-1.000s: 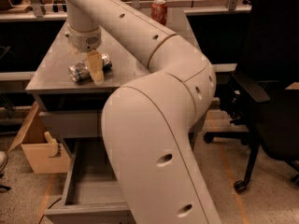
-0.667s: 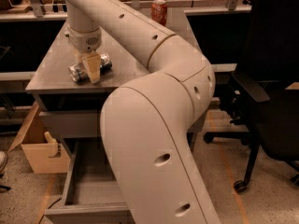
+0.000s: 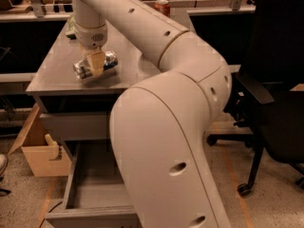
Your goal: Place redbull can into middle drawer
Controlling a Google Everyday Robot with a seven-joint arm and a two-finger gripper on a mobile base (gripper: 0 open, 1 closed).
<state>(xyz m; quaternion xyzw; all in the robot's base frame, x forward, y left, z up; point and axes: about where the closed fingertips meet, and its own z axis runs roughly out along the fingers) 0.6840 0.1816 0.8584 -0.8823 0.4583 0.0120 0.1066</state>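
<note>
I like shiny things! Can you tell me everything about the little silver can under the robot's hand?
The redbull can is small, slim and shiny, silver with some blue, and looks crinkled like thin metal. It seems to be held on its side in the gripper, just above the grey cabinet top, towards the front. The gripper reaches straight down over its middle and hides that part, so only the two ends show. It is not in the open middle drawer below.
</note>
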